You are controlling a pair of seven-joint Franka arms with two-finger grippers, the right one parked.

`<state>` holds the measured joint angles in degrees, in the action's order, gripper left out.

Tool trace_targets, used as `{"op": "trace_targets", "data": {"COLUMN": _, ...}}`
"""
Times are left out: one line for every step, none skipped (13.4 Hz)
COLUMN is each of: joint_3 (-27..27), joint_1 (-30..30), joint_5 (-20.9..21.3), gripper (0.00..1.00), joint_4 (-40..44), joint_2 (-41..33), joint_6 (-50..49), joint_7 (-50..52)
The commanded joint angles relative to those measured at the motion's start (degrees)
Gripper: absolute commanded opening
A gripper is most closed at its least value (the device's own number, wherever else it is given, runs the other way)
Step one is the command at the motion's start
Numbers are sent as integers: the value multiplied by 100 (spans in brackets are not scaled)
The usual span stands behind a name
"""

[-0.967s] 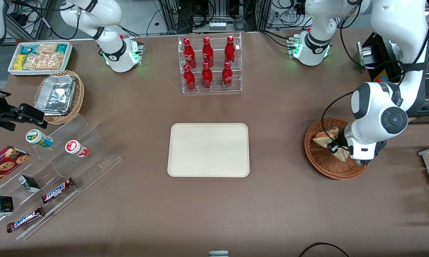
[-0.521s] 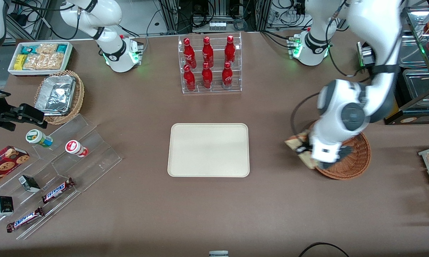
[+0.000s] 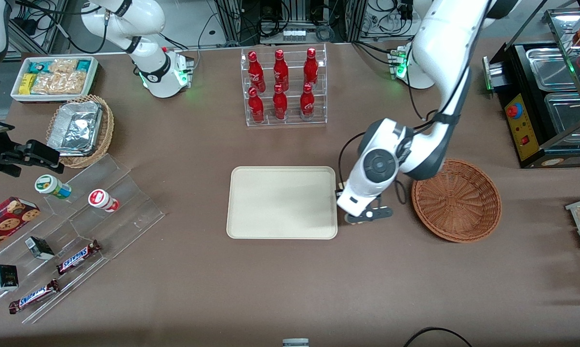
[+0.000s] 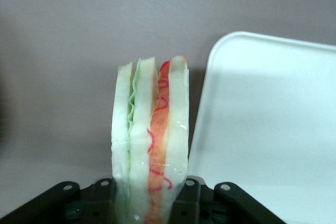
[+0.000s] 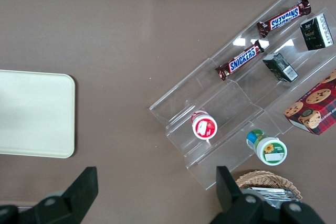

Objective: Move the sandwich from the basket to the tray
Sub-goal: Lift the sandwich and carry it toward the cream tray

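The table is carrying everything, and approx. in its middle the tray is lying flat with nothing on it. The basket is sitting toward the working arm's end of the table, well apart from the tray, and it is looking empty now.

Between these two, the left arm is hanging over the bare table, just beside the tray's edge. Its gripper is clamping the sandwich at the base, w/ one black finger on each bread face. So the sandwich is in the air, standing on edge, w/ green and orange-pink filling layers showing between the pale slices. The tray corner is already appearing near it in the wrist view.

Judging by the look, the sandwich is light and soft; too hard a squeeze is probably crushing the bread or pushing filling out. Holding across the flat faces, as now, seems the safest place.
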<state>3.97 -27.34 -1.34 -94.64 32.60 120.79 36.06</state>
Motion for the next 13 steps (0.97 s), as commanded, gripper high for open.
{"op": "trace_targets", "data": {"joint_3": -63, "joint_1": -306, "joint_5": -50, "gripper": 32, "joint_4": 760, "joint_2": 482, "joint_6": -90, "joint_7": -195}}
{"op": "trace_targets", "data": {"joint_3": -63, "joint_1": -490, "joint_5": -50, "gripper": 32, "joint_4": 980, "joint_2": 684, "joint_6": -90, "joint_7": -195}}
{"op": "trace_targets", "data": {"joint_3": -63, "joint_1": -588, "joint_5": -50, "gripper": 32, "joint_4": 1130, "joint_2": 834, "joint_6": -73, "joint_7": -213}}
{"op": "trace_targets", "data": {"joint_3": -55, "joint_1": -624, "joint_5": -68, "gripper": 32, "joint_4": 1306, "joint_2": 975, "joint_6": -47, "joint_7": -370}}
{"op": "trace_targets", "data": {"joint_3": 6, "joint_1": -702, "joint_5": -94, "gripper": 33, "joint_4": 1473, "joint_2": 1133, "joint_6": -38, "joint_7": -449}}
{"op": "trace_targets", "data": {"joint_3": 24, "joint_1": -738, "joint_5": -94, "gripper": 34, "joint_4": 1623, "joint_2": 1309, "joint_6": -38, "joint_7": -442}}
{"op": "trace_targets", "data": {"joint_3": 42, "joint_1": -773, "joint_5": -94, "gripper": 35, "joint_4": 1720, "joint_2": 1415, "joint_6": -38, "joint_7": -450}}
{"op": "trace_targets", "data": {"joint_3": 51, "joint_1": -834, "joint_5": -86, "gripper": 36, "joint_4": 1773, "joint_2": 1503, "joint_6": -20, "joint_7": -450}}
{"op": "trace_targets", "data": {"joint_3": 51, "joint_1": -887, "joint_5": -86, "gripper": 36, "joint_4": 1834, "joint_2": 1565, "joint_6": 15, "joint_7": -433}}
{"op": "trace_targets", "data": {"joint_3": 60, "joint_1": -914, "joint_5": -94, "gripper": 36, "joint_4": 1861, "joint_2": 1626, "joint_6": 32, "joint_7": -415}}
{"op": "trace_targets", "data": {"joint_3": 60, "joint_1": -914, "joint_5": -103, "gripper": 36, "joint_4": 1888, "joint_2": 1662, "joint_6": 94, "joint_7": -389}}
{"op": "trace_targets", "data": {"joint_3": 60, "joint_1": -905, "joint_5": -103, "gripper": 36, "joint_4": 1905, "joint_2": 1671, "joint_6": 155, "joint_7": -389}}
{"op": "trace_targets", "data": {"joint_3": 60, "joint_1": -914, "joint_5": -103, "gripper": 36, "joint_4": 1923, "joint_2": 1688, "joint_6": 182, "joint_7": -389}}
